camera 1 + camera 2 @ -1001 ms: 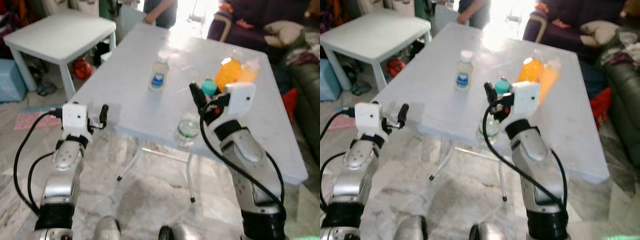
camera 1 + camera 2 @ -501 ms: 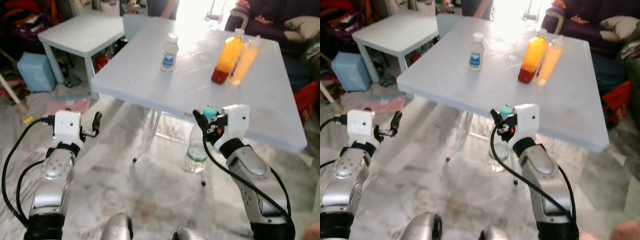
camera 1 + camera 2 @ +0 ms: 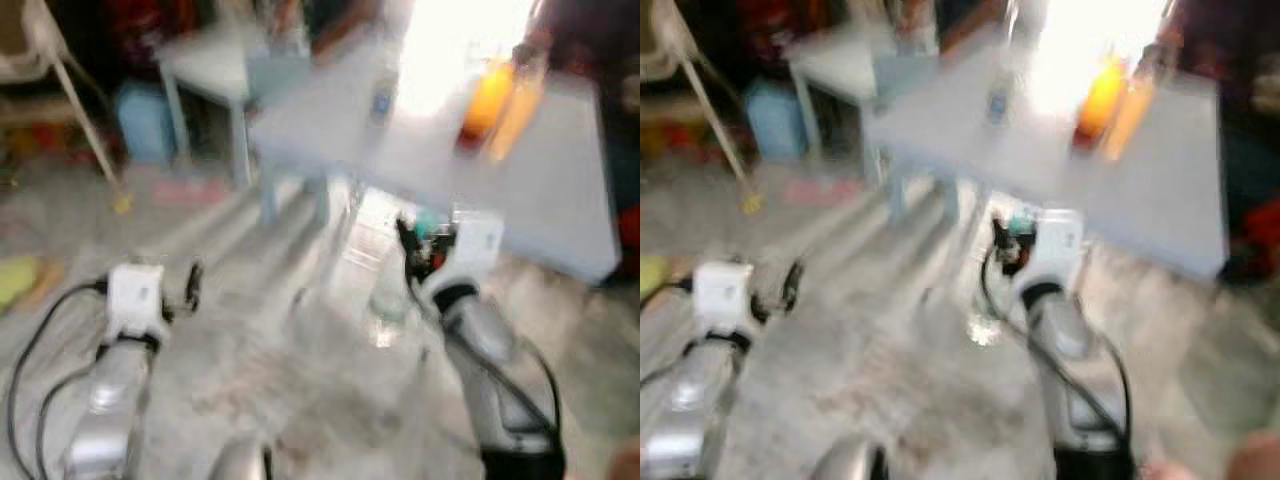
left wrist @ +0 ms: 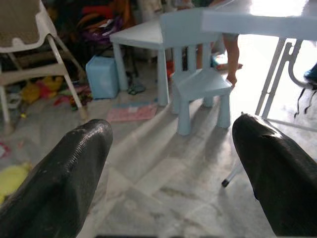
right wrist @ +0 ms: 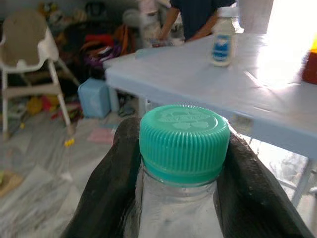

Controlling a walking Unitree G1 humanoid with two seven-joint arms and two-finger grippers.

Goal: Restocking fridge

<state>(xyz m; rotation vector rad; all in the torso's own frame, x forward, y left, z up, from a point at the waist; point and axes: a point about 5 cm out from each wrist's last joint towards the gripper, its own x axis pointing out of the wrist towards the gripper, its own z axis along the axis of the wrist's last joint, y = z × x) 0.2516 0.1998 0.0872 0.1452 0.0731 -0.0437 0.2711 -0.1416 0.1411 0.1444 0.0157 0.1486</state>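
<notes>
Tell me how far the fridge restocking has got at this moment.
Done: the water bottle is off the table. In hand: right gripper shut on its neck; left gripper open. Left: two orange bottles and a small white bottle stand on the table; no fridge in view.

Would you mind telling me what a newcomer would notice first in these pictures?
Most striking is the clear plastic bottle with a teal ribbed cap, clamped by the neck between the black fingers of the right gripper, held out over the marble floor. Behind it, two orange drink bottles glow in bright light on the pale blue table. The left gripper is held open and holds nothing.
</notes>
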